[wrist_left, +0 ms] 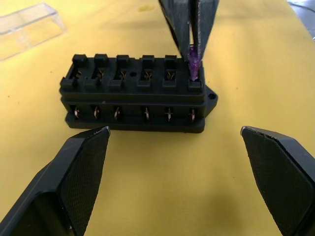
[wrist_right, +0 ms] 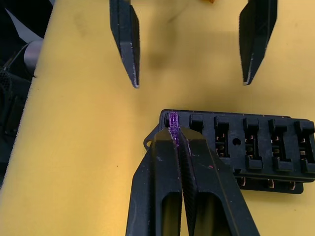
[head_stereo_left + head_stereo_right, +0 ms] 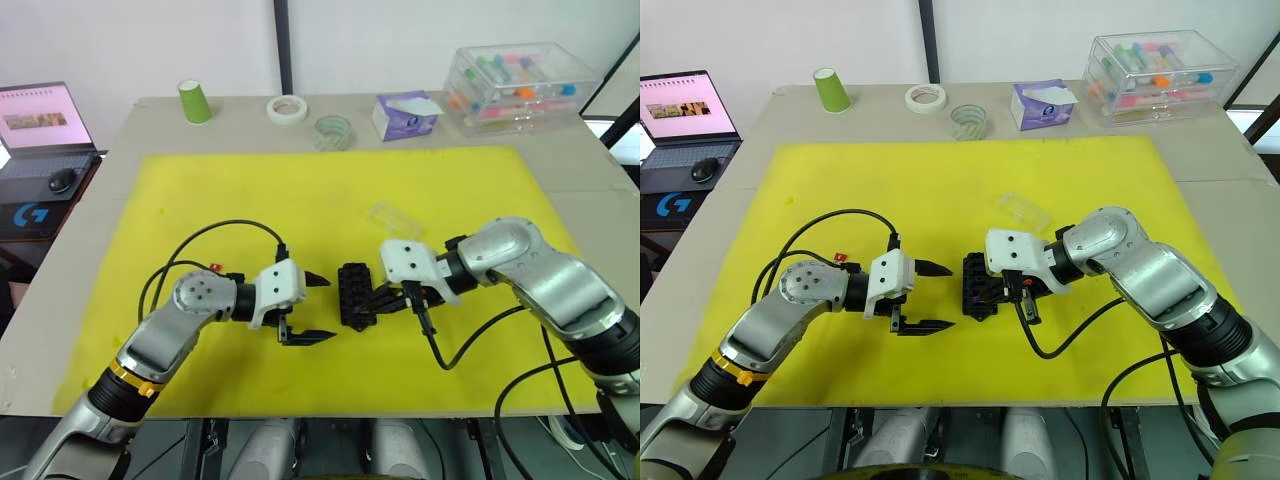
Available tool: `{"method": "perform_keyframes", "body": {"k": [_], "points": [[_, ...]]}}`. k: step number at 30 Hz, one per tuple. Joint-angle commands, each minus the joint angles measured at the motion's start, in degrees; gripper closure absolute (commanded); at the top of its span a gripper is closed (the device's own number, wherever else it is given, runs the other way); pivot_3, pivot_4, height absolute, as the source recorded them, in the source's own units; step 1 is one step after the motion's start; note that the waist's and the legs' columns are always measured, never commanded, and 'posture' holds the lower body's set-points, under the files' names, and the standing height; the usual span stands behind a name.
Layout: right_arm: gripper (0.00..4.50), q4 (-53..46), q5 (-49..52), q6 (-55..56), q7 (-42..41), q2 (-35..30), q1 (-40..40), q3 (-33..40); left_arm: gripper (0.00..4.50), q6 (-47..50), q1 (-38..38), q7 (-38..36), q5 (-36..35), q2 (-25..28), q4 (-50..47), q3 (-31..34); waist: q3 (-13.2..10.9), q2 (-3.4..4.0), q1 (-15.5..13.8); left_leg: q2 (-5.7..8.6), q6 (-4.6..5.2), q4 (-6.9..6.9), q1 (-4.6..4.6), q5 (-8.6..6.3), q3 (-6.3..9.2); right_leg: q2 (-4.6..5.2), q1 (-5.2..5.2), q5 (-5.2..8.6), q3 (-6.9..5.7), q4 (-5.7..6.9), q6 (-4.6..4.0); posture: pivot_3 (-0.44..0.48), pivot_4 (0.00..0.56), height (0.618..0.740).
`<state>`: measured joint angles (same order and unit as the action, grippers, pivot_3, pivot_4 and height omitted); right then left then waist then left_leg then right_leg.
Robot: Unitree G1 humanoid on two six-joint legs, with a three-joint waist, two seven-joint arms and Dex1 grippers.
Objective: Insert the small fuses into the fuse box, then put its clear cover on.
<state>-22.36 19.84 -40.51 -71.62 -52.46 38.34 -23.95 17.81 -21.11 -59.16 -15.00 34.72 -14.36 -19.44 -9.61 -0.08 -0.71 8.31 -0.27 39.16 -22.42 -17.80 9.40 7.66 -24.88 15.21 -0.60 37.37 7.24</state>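
Left gripper (image 3: pixel 312 307) hovers just left of the fuse box (image 3: pixel 353 295), fingers spread wide, nothing between them, aimed at the box's long side. A small red fuse (image 3: pixel 215 268) lies on the yellow mat (image 3: pixel 200 200) further left of the box, beside the left arm; too small to say more.

Fuse box sits flat on the mat, slots up. Left wrist view shows six slots, five of them empty with metal contacts visible.

Right gripper (image 2: pixel 174 135) comes at the box from its right, fingers clenched on a purple fuse (image 1: pixel 194 63). Fuse is upright at the end slot on the near end of the box, lower part in the slot mouth; seating depth hard to judge, probably partial.

Clear cover (image 3: pixel 393 219) lies on the mat behind the box, near it but apart.
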Motion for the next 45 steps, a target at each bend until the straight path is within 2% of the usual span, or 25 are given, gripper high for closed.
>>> {"method": "perform_keyframes", "body": {"k": [1, 13, 18, 24, 45], "points": [[4.50, -1.9, 0.1, -0.3, 0.1, 0.4, 0.4, 1.7, 0.03, -2.1, -1.0, -0.3, 1.2, -0.9, 0.3, -0.1, 0.0, 0.00, 0.0, 0.00, 0.00, 0.00, 0.00, 0.00, 0.00, 0.00, 0.00, 0.00, 0.00, 0.00, 0.00, 0.000, 0.150, 0.740], [4.50, -3.4, -2.9, 0.3, 0.2, -0.3, -1.2, 0.1, 0.03, -2.6, -1.6, -0.6, 3.2, -2.3, 1.3, -0.1, 0.0, 0.00, 0.0, 0.00, 0.00, 0.01, 0.00, 0.00, 0.00, 0.00, 0.00, 0.00, 0.00, 0.01, 0.01, 0.000, 0.150, 0.740], [4.50, -3.5, -6.5, 4.0, 0.6, -0.8, -2.0, -0.4, 0.03, -2.4, -1.7, 0.0, 4.0, -3.3, 2.1, -0.2, 0.0, -0.01, 0.0, 0.00, 0.00, 0.02, 0.00, 0.00, 0.00, 0.00, 0.01, -0.01, -0.01, 0.00, 0.02, 0.000, 0.150, 0.740], [4.50, -6.2, -4.3, 1.2, 0.6, -0.3, -0.7, 2.1, 0.03, -2.4, -1.8, -0.4, 4.3, -3.7, 2.3, 0.0, 0.0, -0.01, 0.0, 0.00, 0.00, 0.02, 0.01, 0.00, 0.00, -0.01, 0.01, -0.01, 0.00, 0.01, 0.02, 0.000, 0.150, 0.740], [4.50, -9.9, -2.4, -7.6, 2.0, -0.7, 1.6, 3.3, 0.03, -2.4, -1.7, -0.3, 5.1, -4.4, 2.3, -0.2, 0.0, -0.01, 0.0, 0.00, 0.00, 0.02, 0.01, 0.00, 0.00, 0.00, 0.02, -0.01, 0.00, 0.01, 0.02, 0.000, 0.150, 0.740]]}}
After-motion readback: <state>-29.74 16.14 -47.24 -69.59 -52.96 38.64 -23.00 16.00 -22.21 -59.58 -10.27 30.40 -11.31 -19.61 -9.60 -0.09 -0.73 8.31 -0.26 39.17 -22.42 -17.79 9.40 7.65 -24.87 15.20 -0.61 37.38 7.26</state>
